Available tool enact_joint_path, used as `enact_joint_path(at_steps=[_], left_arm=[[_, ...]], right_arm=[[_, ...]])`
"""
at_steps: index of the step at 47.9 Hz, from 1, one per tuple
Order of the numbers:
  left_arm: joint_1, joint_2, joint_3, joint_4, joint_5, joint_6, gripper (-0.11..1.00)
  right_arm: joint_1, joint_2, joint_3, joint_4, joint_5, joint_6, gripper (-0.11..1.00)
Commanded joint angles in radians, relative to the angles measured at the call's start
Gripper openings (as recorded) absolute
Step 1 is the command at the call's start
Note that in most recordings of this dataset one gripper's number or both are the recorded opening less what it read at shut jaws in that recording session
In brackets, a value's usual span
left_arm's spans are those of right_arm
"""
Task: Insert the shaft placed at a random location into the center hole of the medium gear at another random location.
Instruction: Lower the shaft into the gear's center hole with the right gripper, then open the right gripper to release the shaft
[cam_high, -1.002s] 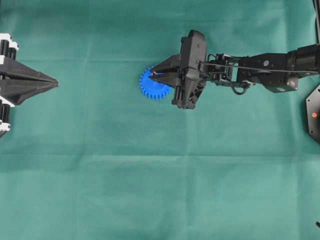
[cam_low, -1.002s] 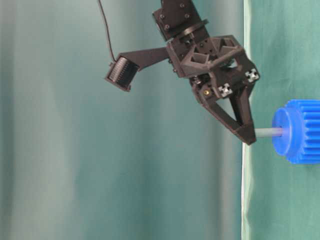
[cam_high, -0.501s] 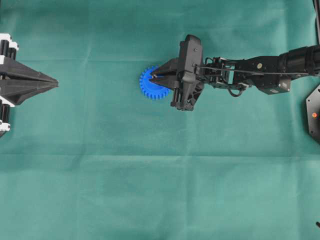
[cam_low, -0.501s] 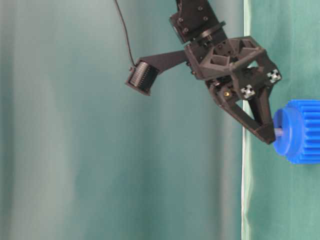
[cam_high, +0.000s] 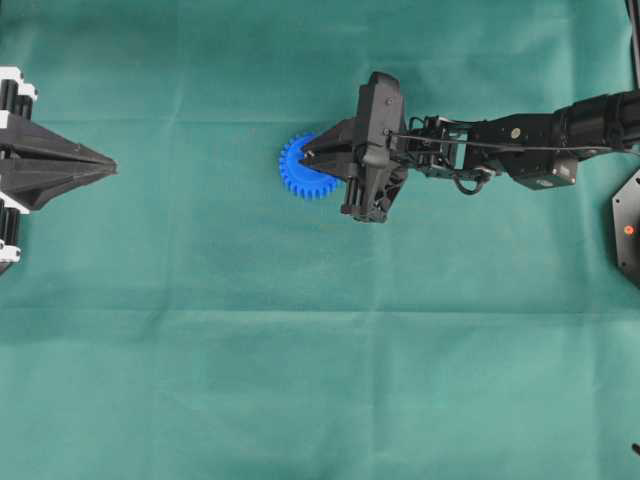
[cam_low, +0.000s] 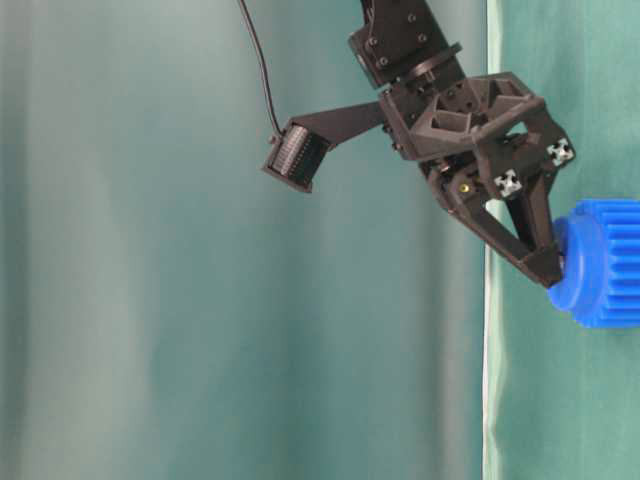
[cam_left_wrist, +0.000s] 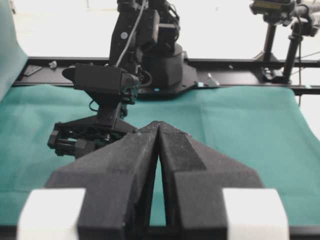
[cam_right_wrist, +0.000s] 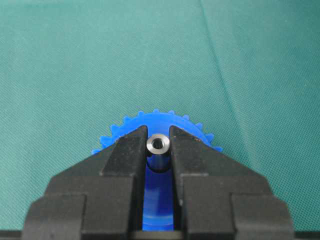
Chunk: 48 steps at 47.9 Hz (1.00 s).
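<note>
2 black fingertips of the right gripper (cam_right_wrist: 158, 145) clamp the silvery shaft (cam_right_wrist: 158, 144), pressed right down against the hub of the blue medium gear (cam_high: 300, 175) on the green cloth (cam_high: 300, 380). Far left, the left gripper (cam_left_wrist: 158, 125) sits clenched, holding nothing.

One gear (cam_high: 303, 170), one shaft (cam_right_wrist: 158, 145), two claws (cam_high: 306, 156) (cam_high: 108, 166).

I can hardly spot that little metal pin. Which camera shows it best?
The right wrist view: the shaft sits end-on between the right pincer tips, above the blue gear. In the overhead and table-level views the pincer hides it. The left wrist view doesn't show it.
</note>
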Motion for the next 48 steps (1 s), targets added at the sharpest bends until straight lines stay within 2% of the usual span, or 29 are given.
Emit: enact_joint_path(at_steps=[1, 6, 8, 12, 17, 19, 21, 29, 48], left_arm=[[0.002, 0.008, -0.017, 0.003, -0.008, 0.0, 0.0], [0.0, 0.008, -0.017, 0.003, -0.008, 0.0, 0.0], [0.0, 0.008, -0.015, 0.003, -0.008, 0.0, 0.0], [0.002, 0.006, -0.017, 0.003, -0.008, 0.0, 0.0], [0.0, 0.008, -0.017, 0.003, -0.009, 0.0, 0.0], [0.0, 0.008, -0.017, 0.002, -0.009, 0.0, 0.0], [0.002, 0.006, -0.017, 0.002, -0.009, 0.0, 0.0], [0.0, 0.006, -0.017, 0.003, -0.009, 0.0, 0.0], [0.0, 0.006, -0.017, 0.002, -0.011, -0.002, 0.0]], right_arm=[[0.005, -0.017, -0.021, -0.002, -0.012, -0.009, 0.14], [0.005, -0.015, -0.021, 0.0, -0.012, -0.009, 0.15], [0.005, -0.015, -0.021, 0.002, -0.014, -0.009, 0.2], [0.005, -0.015, -0.021, 0.003, -0.015, -0.008, 0.42], [0.005, -0.015, -0.021, 0.003, -0.017, -0.008, 0.75], [0.005, -0.017, -0.021, 0.003, -0.017, -0.006, 0.85], [0.005, -0.017, -0.023, 0.003, -0.017, -0.008, 0.9], [0.005, -0.044, -0.028, 0.003, -0.005, -0.009, 0.83], [0.005, -0.198, -0.028, 0.003, 0.071, -0.009, 0.83]])
